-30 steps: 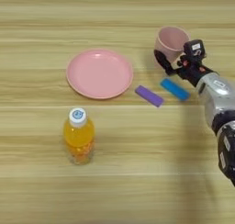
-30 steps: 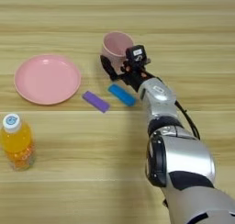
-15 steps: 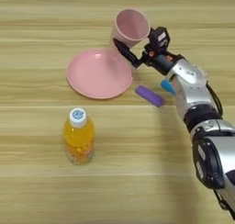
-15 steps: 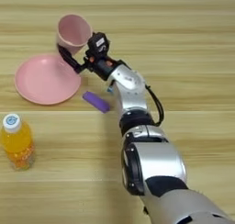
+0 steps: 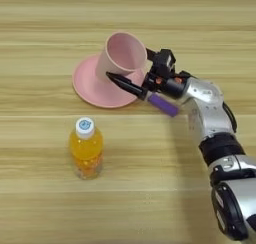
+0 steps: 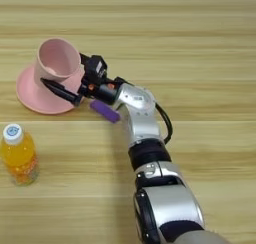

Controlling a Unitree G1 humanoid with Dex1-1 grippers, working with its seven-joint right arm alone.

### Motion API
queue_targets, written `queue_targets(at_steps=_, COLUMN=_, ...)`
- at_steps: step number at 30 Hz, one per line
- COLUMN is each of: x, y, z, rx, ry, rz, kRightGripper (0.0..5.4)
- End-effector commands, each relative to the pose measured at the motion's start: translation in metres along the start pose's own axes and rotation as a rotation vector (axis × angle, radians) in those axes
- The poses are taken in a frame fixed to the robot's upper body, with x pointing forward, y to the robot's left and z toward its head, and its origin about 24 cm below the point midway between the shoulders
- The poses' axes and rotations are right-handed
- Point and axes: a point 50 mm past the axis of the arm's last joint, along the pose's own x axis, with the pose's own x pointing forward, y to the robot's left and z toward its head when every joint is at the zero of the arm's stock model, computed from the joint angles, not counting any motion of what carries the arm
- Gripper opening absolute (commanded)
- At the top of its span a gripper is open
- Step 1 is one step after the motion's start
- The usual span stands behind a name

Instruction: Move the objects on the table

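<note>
Left eye view. Pink cup (image 5: pixel 121 59) held tilted, mouth turned up and toward the right, over the right part of the pink plate (image 5: pixel 100 85); whether its base touches the plate cannot be told. Right gripper (image 5: pixel 127 68) pinching the cup, one black finger (image 5: pixel 125 84) running along the near side of the cup wall, the other hidden behind the cup's right side. Plate lying flat a little left of the table's middle, toward the far edge. Purple block (image 5: pixel 163 104) flat on the wood just beside the plate's right rim, partly under the gripper's wrist. Silver forearm (image 5: pixel 210 118) coming in from the bottom right corner. Orange juice bottle (image 5: pixel 86 148) upright with white cap, nearer the near edge, well apart from the plate. Blue block not seen here.

Right eye view. Same scene set further left. Cup (image 6: pixel 56 60) tilted above the plate (image 6: pixel 35 95), clamped by the gripper (image 6: pixel 65 70), near finger (image 6: pixel 59 88) dark against the cup's lower wall. Purple block (image 6: pixel 105 111) just right of the plate's rim, below the wrist. Bottle (image 6: pixel 18 154) by the left edge, upright. Forearm (image 6: pixel 142 123) reaching up from the bottom edge. Blue block not visible here either.
</note>
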Motion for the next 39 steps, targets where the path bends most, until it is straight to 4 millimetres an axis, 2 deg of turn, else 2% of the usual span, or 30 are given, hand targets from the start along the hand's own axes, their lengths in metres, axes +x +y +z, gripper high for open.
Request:
queue_targets(at_steps=1, x=0.008, y=-0.008, z=0.028, rx=-0.095, ry=-0.048, rz=0.064, kRightGripper=4.31)
queue_targets(at_steps=26, x=-0.004, y=0.013, z=-0.005, rx=0.007, ry=0.208, rz=0.278, kRightGripper=4.31)
queue_targets(at_steps=39, x=-0.001, y=0.031, z=-0.033, rx=0.106, ry=0.284, rz=0.313, kRightGripper=4.31)
